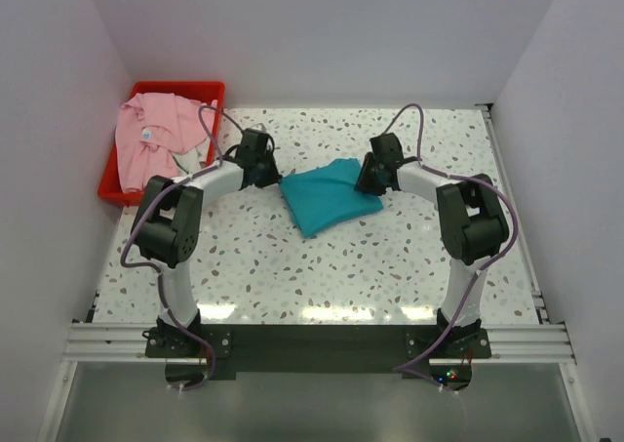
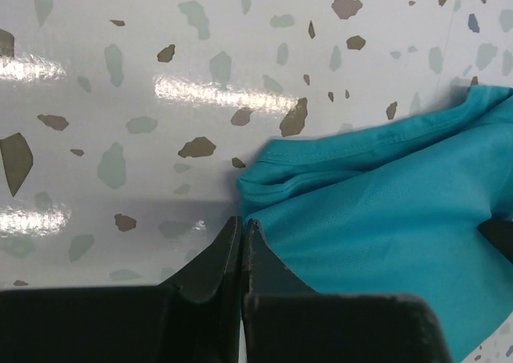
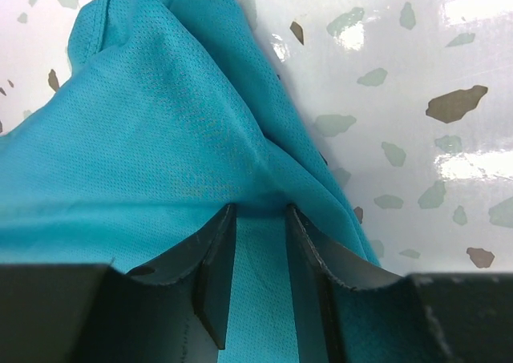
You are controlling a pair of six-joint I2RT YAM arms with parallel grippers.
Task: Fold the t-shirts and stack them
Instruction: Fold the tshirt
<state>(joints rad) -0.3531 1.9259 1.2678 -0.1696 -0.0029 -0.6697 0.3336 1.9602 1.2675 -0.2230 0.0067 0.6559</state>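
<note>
The teal t-shirt (image 1: 327, 200) lies folded in a rough square on the middle of the table. My left gripper (image 1: 276, 176) is at its left corner. In the left wrist view this gripper (image 2: 242, 223) is shut, with the shirt's corner (image 2: 264, 179) just past the tips and no cloth showing between the jaws. My right gripper (image 1: 369, 183) is at the shirt's right edge. Its fingers (image 3: 258, 212) stand a little apart, open over the teal cloth (image 3: 176, 139), with nothing gripped between them. The pink t-shirt (image 1: 156, 135) lies crumpled in the red bin.
The red bin (image 1: 210, 89) stands at the back left corner, against the wall. White walls close in the table on the left, back and right. Bare speckled tabletop (image 1: 322, 276) stretches in front of the teal shirt.
</note>
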